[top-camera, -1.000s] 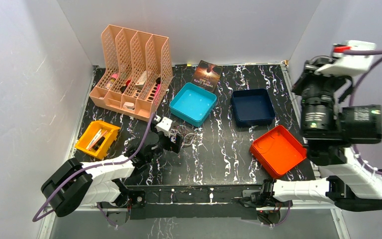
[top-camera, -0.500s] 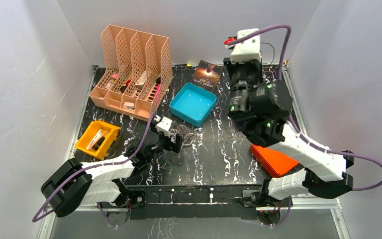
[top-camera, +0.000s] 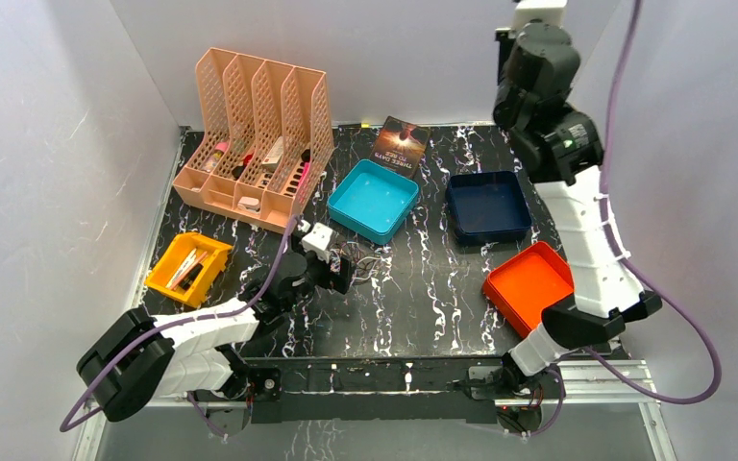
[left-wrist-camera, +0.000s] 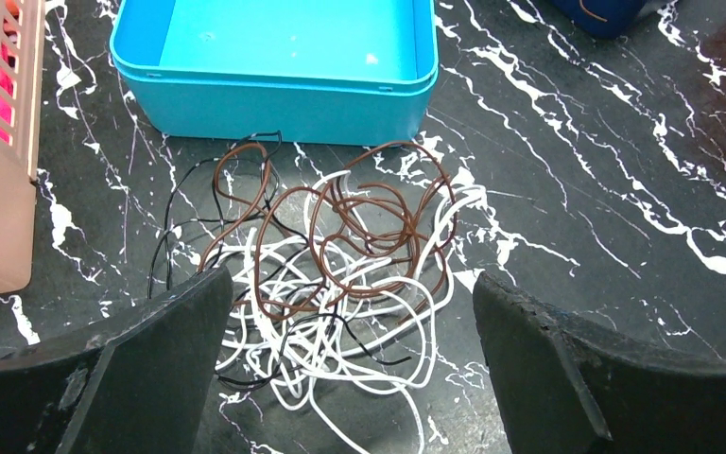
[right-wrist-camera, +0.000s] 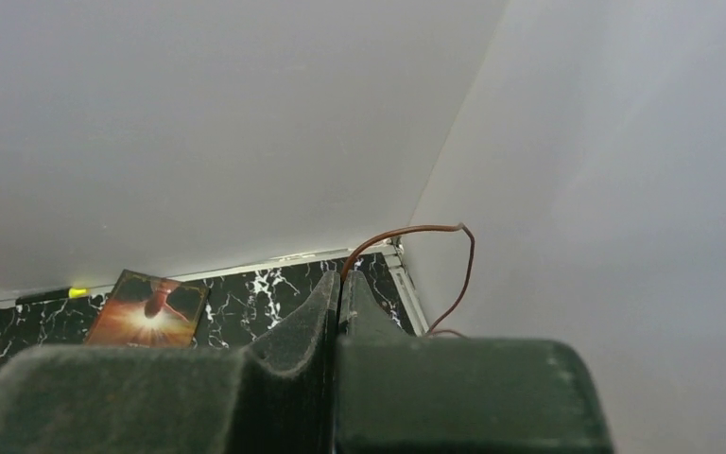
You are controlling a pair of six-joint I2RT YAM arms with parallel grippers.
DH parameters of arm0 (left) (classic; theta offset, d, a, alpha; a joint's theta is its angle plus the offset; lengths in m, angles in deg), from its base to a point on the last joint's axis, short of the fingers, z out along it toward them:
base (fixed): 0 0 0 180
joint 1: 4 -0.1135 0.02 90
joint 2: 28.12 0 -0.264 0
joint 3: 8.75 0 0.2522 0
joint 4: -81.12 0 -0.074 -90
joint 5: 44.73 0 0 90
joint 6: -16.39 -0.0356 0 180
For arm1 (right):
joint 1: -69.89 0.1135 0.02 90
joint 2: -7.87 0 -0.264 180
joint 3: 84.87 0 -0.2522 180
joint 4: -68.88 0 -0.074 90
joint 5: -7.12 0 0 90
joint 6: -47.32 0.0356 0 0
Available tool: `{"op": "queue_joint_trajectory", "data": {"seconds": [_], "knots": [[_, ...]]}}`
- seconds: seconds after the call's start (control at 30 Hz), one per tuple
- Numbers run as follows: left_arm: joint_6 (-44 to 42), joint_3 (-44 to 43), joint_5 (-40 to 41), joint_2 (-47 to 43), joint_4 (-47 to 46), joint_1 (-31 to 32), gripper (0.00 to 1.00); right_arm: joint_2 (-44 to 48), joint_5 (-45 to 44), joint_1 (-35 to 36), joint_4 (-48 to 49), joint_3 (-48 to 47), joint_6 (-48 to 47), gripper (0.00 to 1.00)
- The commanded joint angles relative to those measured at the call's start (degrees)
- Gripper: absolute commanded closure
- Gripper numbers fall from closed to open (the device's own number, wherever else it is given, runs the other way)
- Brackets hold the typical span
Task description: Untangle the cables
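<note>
Beside the teal tray (left-wrist-camera: pixel 274 106): cables (left-wrist-camera: pixel 340 274) lie heaped, brown, black, white | left gripper (left-wrist-camera: pixel 348 317) spread wide over them, empty | right gripper (right-wrist-camera: pixel 338 288), up by the wall (right-wrist-camera: pixel 198 123), pinches one brown strand (right-wrist-camera: pixel 416 229) | risk: grabbing several at once could tighten knots.

Plastic-sheathed cables (left-wrist-camera: pixel 340 274) (smooth), glossy marbled table (left-wrist-camera: pixel 577 142)

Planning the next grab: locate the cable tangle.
Left wrist view: the cable tangle lies between the left gripper's open fingers, just before the teal tray.
</note>
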Motion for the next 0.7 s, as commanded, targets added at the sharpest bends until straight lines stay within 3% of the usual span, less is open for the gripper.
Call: {"op": "queue_joint_trajectory", "data": {"seconds": [0.0, 0.17, 0.5, 0.67], "knots": [[-0.3, -2.8, -0.9, -2.0, 0.8, 0.1, 0.02, 0.0, 14.1, -7.9, -9.7, -7.5, 12.0, 1.0], [-0.3, -3.9, -1.5, -2.1, 2.1, 0.1, 0.02, 0.8, 19.0, -14.7, -12.0, -9.9, 16.2, 1.0], [0.2, -4.8, -2.3, -3.1, 4.2, 0.1, 0.02, 6.4, 6.5, -15.5, -6.1, -12.6, 9.5, 1.0], [1.2, -5.1, -2.9, -2.4, 4.2, 0.1, 0.02, 8.6, -0.5, -15.4, -1.7, -8.8, 3.9, 1.0]]}}
